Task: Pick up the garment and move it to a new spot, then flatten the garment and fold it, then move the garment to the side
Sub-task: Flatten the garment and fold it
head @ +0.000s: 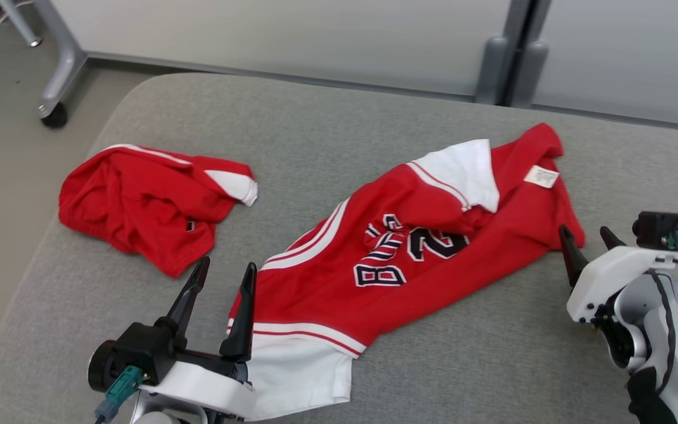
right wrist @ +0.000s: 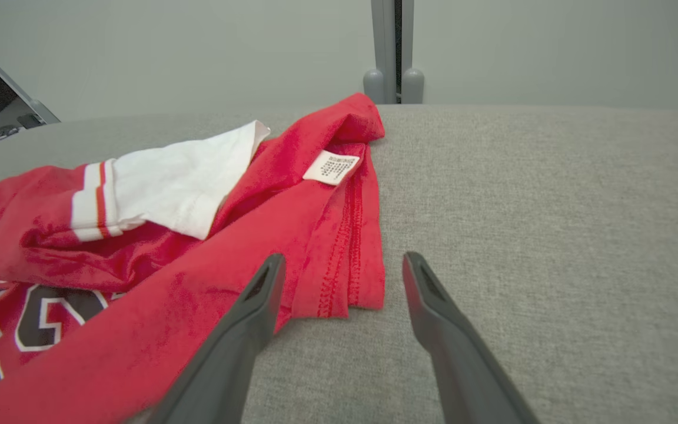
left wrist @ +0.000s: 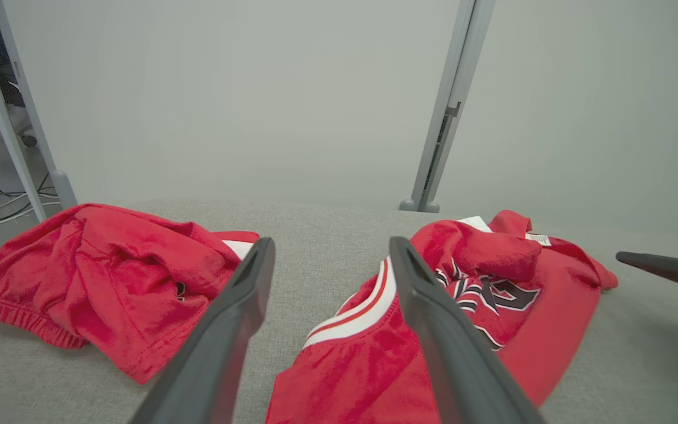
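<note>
The garment [head: 421, 247], a red jersey with white trim and dark numerals, lies crumpled across the middle of the grey cushioned surface [head: 327, 123]. My left gripper [head: 225, 272] stands open at the jersey's near-left white-trimmed end, holding nothing. In the left wrist view the same jersey [left wrist: 492, 294] sits just right of the open left gripper [left wrist: 330, 250]. My right gripper [head: 590, 237] is open beside the jersey's right hem. The right wrist view shows that gripper [right wrist: 344, 262] apart, with the jersey's hem corner [right wrist: 339, 235] and its white label [right wrist: 332, 167] just ahead.
A second red piece, crumpled shorts [head: 139, 203], lies at the left of the surface, also in the left wrist view [left wrist: 103, 277]. A wheeled grey frame leg [head: 56, 88] stands on the floor at the far left. Pale partition panels [head: 292, 35] rise behind. Bare cushion extends right [right wrist: 551, 235].
</note>
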Robot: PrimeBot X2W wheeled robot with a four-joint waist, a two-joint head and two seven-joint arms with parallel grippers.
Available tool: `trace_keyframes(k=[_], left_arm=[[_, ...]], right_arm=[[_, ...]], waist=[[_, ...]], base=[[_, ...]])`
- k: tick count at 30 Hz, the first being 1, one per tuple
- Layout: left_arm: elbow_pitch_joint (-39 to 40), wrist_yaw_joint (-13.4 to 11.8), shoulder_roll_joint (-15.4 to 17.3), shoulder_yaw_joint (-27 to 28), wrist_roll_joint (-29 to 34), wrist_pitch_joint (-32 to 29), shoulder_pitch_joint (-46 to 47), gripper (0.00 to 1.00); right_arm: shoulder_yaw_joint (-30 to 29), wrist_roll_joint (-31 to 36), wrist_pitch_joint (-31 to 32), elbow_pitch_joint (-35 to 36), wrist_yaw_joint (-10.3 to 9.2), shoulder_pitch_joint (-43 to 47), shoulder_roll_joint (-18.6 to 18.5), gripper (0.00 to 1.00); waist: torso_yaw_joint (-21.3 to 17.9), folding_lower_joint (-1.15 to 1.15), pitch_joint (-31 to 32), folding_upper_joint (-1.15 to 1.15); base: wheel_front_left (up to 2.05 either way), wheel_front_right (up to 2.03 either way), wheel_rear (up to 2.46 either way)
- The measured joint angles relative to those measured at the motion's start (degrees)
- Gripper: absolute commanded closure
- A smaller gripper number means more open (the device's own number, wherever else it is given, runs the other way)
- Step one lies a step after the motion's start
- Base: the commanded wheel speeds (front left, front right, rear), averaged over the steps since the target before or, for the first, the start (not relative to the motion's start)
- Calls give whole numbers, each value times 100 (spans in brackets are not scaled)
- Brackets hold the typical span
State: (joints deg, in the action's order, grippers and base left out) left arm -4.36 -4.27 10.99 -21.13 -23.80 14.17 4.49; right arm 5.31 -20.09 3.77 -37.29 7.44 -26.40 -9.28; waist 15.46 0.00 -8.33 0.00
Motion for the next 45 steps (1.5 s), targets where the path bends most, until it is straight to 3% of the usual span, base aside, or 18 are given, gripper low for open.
trace_keyframes(k=[5,11,14,21,26,34,39,45], left_arm=[[-215,89,-102,4,0,49,119,0],[-321,144,-176,52,1,74,169,0],[-353,171,-198,77,3,76,169,0],[-394,190,-159,135,20,82,151,0],[-421,202,-137,140,10,92,37,0],[-424,185,-100,156,-46,89,-76,0],[-467,187,-104,142,-100,73,-79,0],[-494,199,-140,91,-101,73,-70,0]], right_arm=[[-220,144,662,-812,0,-484,-25,0],[-324,189,884,-1266,0,-783,-32,0],[-289,101,739,-1322,0,-804,-4,100],[-43,-194,416,-1213,0,-680,1,100],[390,-554,722,-639,0,-449,-112,100],[851,-1223,2191,1304,4,78,-984,100],[588,-1410,3499,2484,4,592,-1604,100],[42,-1675,4724,3695,4,1108,-1805,100]], waist=[[266,0,-141,0],[440,0,-213,0],[443,0,-199,0],[293,0,-1,0],[63,0,191,0],[-439,0,439,0],[-692,0,522,0],[-699,0,475,0]], base=[[0,0,0],[0,0,0],[0,0,0],[0,0,0],[0,0,0],[0,0,0],[0,0,0],[0,0,0]])
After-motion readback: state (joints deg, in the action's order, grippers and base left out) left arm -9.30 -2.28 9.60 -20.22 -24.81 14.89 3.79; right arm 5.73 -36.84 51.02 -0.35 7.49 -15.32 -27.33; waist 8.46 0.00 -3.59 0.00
